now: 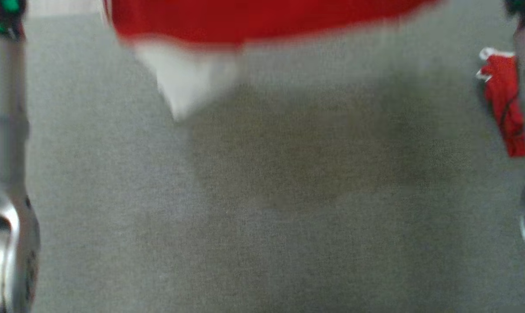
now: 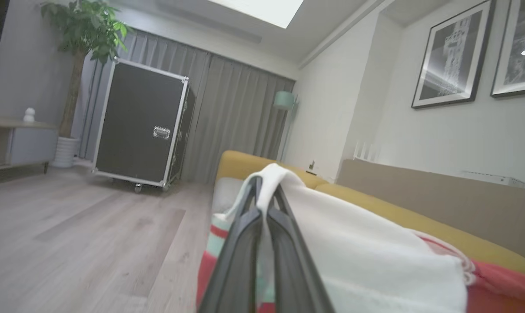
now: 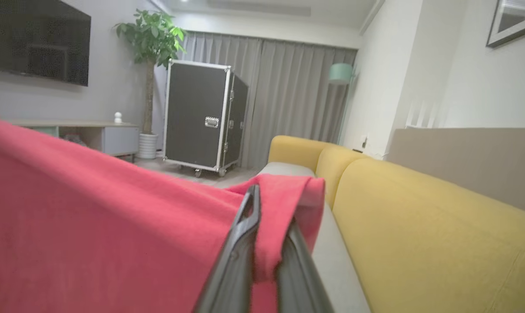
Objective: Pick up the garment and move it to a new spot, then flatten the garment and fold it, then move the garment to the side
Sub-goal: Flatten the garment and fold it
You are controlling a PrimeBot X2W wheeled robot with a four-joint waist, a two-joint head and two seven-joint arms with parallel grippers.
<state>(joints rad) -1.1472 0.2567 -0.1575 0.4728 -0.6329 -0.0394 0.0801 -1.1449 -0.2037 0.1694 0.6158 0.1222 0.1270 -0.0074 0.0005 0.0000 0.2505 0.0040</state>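
Observation:
The garment (image 1: 262, 19) is red with a white section (image 1: 188, 82), and hangs blurred across the top of the head view above a grey cushion surface (image 1: 262, 226). A red and white fold of cloth (image 1: 503, 104) lies beside my right forearm at the right edge. In the left wrist view my left gripper (image 2: 267, 184) is shut on the garment's white cloth (image 2: 367, 256), which drapes to the right over red fabric. In the right wrist view my right gripper (image 3: 269, 206) is shut on a red edge of the garment (image 3: 93, 217), which stretches away to the left.
A yellow sofa backrest (image 3: 419, 217) runs along the right, with its grey seat (image 3: 336, 265) below. A black wheeled flight case (image 2: 141, 126), a potted plant (image 2: 84, 30) and a low cabinet (image 2: 14, 143) stand across the wood floor (image 2: 71, 243). My left forearm (image 1: 4, 152) lines the left edge.

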